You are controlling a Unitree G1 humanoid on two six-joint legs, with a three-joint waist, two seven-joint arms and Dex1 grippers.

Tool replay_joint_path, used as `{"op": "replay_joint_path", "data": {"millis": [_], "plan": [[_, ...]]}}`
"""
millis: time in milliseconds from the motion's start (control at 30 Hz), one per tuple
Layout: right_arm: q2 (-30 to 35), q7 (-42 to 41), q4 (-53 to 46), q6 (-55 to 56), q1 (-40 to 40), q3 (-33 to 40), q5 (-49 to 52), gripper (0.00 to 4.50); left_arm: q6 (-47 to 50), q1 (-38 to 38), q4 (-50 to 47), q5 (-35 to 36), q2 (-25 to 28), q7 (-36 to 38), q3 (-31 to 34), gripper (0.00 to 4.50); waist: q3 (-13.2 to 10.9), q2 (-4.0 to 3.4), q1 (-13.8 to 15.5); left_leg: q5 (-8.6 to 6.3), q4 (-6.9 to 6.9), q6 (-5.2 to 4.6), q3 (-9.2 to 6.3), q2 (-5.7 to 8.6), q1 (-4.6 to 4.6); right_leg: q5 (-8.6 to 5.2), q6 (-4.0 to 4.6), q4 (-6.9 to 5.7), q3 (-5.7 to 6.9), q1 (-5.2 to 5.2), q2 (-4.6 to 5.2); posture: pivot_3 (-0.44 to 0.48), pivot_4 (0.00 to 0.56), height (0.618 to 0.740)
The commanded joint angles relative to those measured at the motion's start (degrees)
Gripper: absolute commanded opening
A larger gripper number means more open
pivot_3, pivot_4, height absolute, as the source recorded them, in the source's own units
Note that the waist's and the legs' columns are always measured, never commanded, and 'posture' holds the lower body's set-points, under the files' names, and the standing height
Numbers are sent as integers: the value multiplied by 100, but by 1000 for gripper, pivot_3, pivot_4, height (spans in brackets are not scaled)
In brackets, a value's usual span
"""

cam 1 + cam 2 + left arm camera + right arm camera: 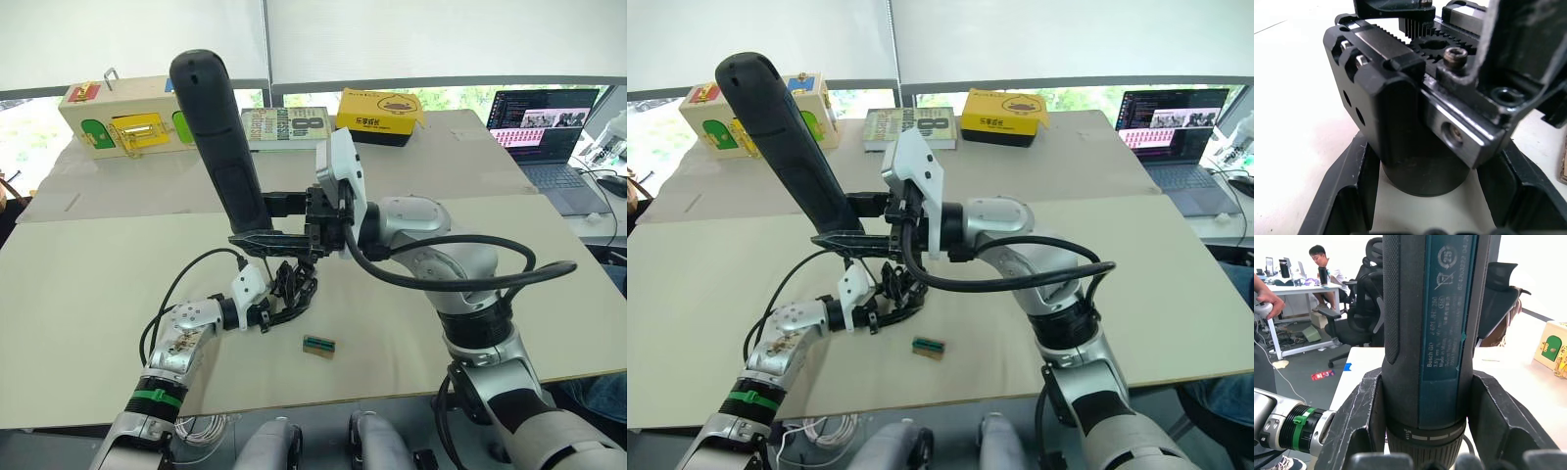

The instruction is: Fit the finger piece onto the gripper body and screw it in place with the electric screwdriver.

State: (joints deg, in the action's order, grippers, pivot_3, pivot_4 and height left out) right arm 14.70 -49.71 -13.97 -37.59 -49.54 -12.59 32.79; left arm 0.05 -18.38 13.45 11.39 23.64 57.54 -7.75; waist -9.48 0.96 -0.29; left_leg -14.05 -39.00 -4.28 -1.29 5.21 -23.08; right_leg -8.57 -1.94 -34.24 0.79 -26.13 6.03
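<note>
Left wrist view showed the gripper body (1415,122) clamped between the two black fingers (1342,196) of the left gripper (279,299), with its round base down and its geared rack and screws facing up. In the head views this body was held just above the table (98,284), toward the near edge and left of the middle. The right gripper (294,235) was closed round the lower part of the screwdriver (220,137), which stood tilted, its rounded end leaning away to the left and its tip pointing down at the gripper body. The bit showed only as a thin shaft below the fingers, so it could not be told whether it sat in a screw head. The finger piece could not be told apart from the body.

Several risks were judged from this pose. A tilted bit could slip out of the screw head and strip it. The push of the driver could turn the body in the left fingers, because only the round base was gripped. A small green-topped block (319,345) lay near the near edge, close under both arms, and could be knocked off.
</note>
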Motion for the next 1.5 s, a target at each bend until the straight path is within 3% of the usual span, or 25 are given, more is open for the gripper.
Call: {"op": "replay_joint_path", "data": {"millis": [33, 1500], "plan": [[-51, 50, -291, 140, -101, 341, 217, 1924, 97, 174, 203, -24, 79, 178, -107, 2282, 0, 0, -6, 0, 0, 0, 0, 0, 0, 0, 0, 0, 0, 0, 0, 0, 150, 740], [-267, 299, -146, -51, -39, 209, 172, 1924, -6, 260, 275, -41, 117, 269, -45, 2282, 2, -2, -60, 0, 2, 1, 6, 0, 13, -1, 2, -21, -2, -1, 1, 0, 150, 740]]}}
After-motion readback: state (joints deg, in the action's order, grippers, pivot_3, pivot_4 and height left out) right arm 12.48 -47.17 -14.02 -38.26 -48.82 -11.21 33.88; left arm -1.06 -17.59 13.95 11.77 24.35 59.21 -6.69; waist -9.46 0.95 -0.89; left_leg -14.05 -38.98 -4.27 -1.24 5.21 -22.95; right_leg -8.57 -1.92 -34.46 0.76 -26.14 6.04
